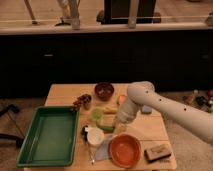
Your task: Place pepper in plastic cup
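Observation:
The plastic cup [96,115] is small and translucent light green, and stands near the table's middle, left of my arm. The pepper [106,128], dark green and slim, is just below the cup. My gripper [120,126] hangs at the end of the white arm [142,97], which reaches in from the right. It is low over the table, right of the cup. I cannot tell whether it touches the pepper.
A green tray [47,135] fills the table's left side. A white round cup [95,136], an orange bowl [125,150] and a brown block [157,151] sit at the front. A dark brown bowl [104,91] is at the back. A yellow fruit [110,110] lies beside the plastic cup.

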